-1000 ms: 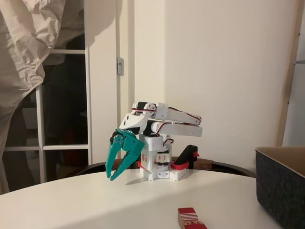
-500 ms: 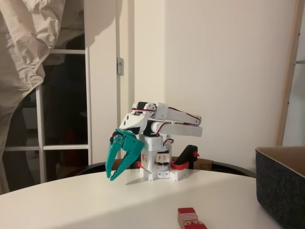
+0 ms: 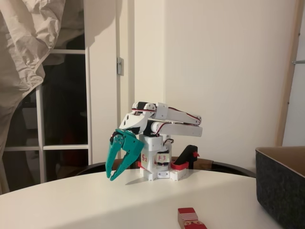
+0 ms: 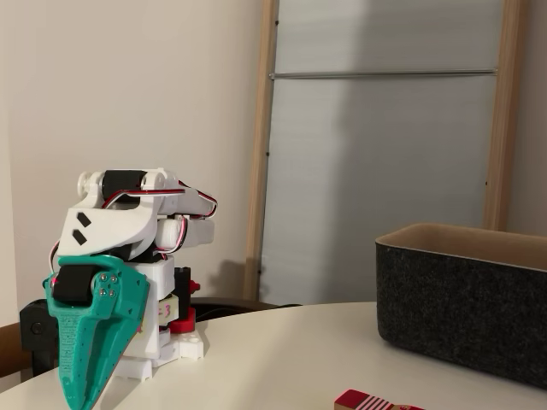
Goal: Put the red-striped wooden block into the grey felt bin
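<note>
nothing moved; gripper [image 3: 114, 174] clear of block [image 3: 189, 217]

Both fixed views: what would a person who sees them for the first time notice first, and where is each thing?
The teal gripper stands out most: it hangs folded down in front of the white arm, jaws pointing at the white table, holding nothing. The grey felt bin sits large at the right edge in both fixed views. The red-striped wooden block lies on the table at the bottom edge, apart from both.

Matt teal plastic pincer [image 3: 112, 174], fuzzy charcoal felt bin [image 4: 466, 307], painted wooden block [image 3: 190, 218], smooth white table [image 3: 95, 200].
</note>
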Controlling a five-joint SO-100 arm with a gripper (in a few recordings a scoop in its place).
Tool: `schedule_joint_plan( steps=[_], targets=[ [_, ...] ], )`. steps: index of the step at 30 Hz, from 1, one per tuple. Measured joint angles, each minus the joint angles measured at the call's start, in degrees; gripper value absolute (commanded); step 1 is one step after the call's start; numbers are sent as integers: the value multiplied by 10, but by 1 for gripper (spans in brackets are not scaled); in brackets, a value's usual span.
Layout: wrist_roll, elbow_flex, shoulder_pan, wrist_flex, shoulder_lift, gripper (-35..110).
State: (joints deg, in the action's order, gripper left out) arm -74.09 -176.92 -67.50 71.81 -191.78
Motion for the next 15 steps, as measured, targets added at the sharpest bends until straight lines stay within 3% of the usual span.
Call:
schedule_joint_plan(
  steps=[15],
  targets=[
    [5,0,0,0,0,0]
  ],
)
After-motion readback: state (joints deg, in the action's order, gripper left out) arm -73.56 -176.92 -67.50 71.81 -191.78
